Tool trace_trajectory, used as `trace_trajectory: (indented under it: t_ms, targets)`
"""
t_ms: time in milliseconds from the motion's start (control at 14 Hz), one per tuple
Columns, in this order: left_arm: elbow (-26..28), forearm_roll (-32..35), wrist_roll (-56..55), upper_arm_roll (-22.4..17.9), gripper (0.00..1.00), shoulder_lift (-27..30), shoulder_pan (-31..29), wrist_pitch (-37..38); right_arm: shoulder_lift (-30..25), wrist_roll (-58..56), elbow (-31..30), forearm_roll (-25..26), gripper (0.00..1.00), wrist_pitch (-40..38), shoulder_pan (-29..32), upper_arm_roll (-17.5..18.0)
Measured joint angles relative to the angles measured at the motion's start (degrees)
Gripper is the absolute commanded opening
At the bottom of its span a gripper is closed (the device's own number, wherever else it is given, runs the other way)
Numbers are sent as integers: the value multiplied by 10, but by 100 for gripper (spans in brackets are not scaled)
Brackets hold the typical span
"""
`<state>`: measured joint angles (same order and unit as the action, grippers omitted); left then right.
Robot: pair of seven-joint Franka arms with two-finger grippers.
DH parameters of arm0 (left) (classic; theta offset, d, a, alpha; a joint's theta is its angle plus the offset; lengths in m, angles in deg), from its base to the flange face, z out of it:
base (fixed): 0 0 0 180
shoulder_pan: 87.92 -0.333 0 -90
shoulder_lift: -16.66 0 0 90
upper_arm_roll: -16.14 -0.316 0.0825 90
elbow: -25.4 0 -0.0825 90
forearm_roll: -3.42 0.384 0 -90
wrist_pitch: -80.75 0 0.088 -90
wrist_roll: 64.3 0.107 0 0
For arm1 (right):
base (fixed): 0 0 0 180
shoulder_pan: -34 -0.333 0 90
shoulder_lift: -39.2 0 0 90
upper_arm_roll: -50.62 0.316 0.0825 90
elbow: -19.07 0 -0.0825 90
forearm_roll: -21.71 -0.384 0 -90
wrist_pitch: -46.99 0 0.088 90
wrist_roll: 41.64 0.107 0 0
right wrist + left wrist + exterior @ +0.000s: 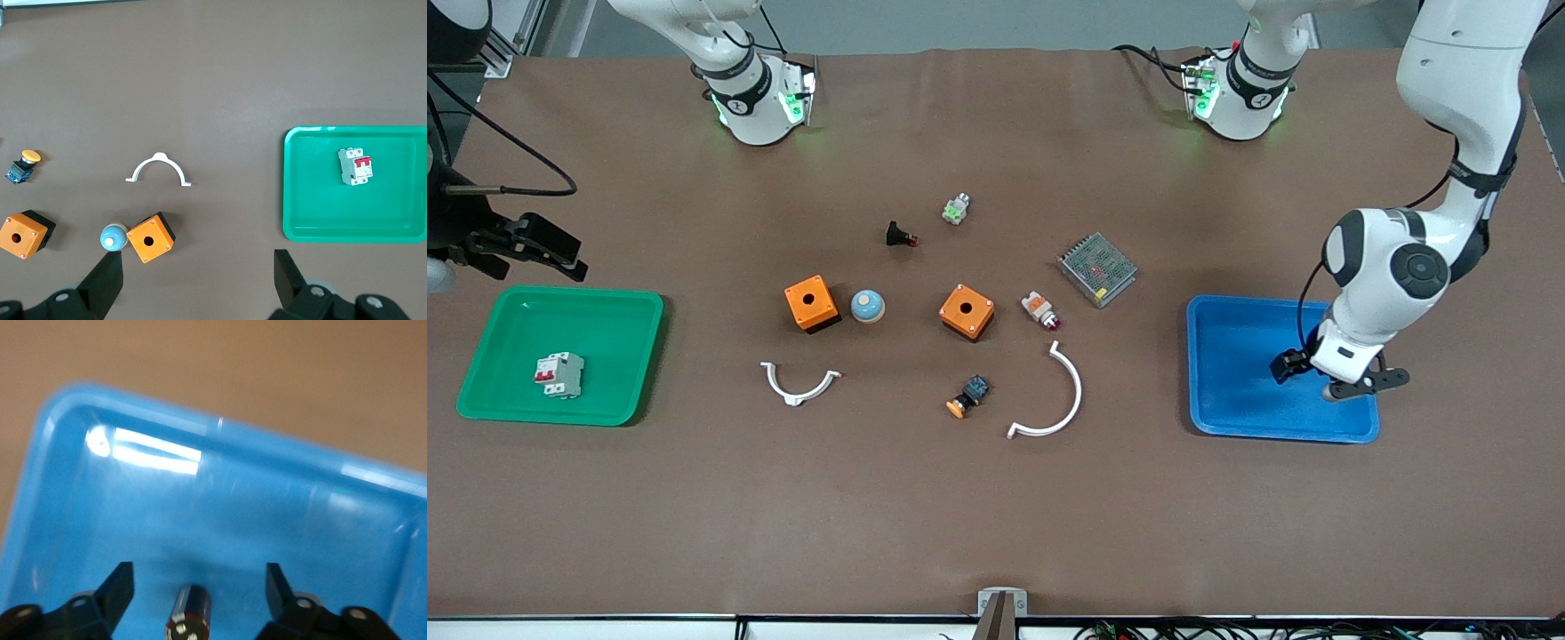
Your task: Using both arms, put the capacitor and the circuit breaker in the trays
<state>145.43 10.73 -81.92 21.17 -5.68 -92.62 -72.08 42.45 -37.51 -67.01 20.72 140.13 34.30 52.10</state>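
The circuit breaker (559, 374) is seen lying in the green tray (605, 307), at the right arm's end of the table, so this part of the task is judged as done. The right gripper (525, 247) is held high over the table just beside that tray, with its fingers spread wide and nothing between them; this arm seems to wait.

The left gripper (199, 590) is positioned above the blue tray (60, 453), at the left arm's end of the table. Its jaws are parted, and the capacitor (191, 613) is seen between the fingertips (120, 587), touched by neither, apparently resting on the tray floor. The capacitor is therefore judged as just released and placed.

Little seems to be left: probably only the left arm must be lifted away from the tray.
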Motion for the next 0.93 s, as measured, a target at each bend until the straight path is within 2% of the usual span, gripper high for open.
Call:
trace_trajectory:
  t_ms: [286, 429, 643, 929]
  targets:
    - [-71, 0, 5, -1, 100, 64, -15, 74, 0, 1, 1, 0, 100, 7, 0, 0]
    - [-106, 0, 46, -1, 100, 102, -32, 129, 0, 1, 1, 0, 100, 8, 0, 0]
    - [-176, 0, 80, -1, 100, 139, -43, 268, 0, 1, 2, 0, 100, 9, 0, 0]
    - [-307, -14, 84, 23, 100, 149, -41, 483, 0, 1, 5, 0, 100, 9, 0, -1]
